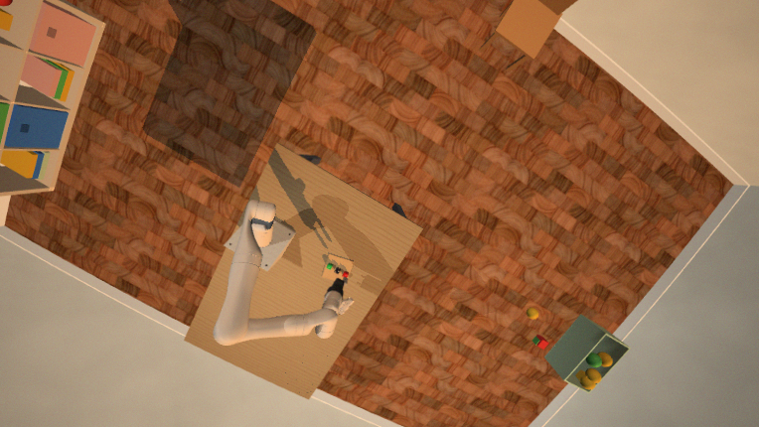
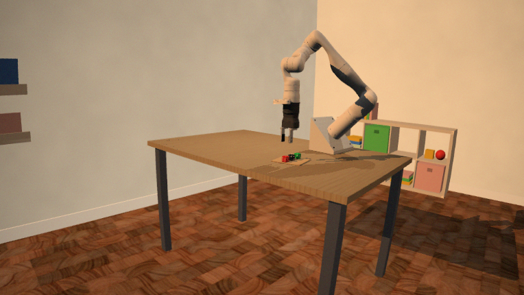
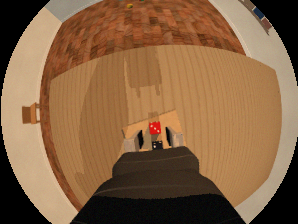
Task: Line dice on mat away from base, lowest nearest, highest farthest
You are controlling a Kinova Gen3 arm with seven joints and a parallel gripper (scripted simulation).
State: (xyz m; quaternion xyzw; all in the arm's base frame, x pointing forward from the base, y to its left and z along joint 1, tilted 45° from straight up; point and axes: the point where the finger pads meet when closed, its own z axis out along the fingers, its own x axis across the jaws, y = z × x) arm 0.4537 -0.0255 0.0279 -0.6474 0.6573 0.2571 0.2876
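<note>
The mat is thin, light brown and flat on the table. Three dice stand on it in a nearly straight row, close together. The green die is nearest the robot's base, the black die is in the middle, and the red die is farthest. The red top seems to show a diagonal of pips; the other numbers are too small to read. My gripper is open and empty, above the dice. The green die is hidden in the wrist view.
The robot's base stands on the table on the green die's side of the mat. Beyond the red die lies the table's edge. Shadows of the arm fall across the table beside the mat.
</note>
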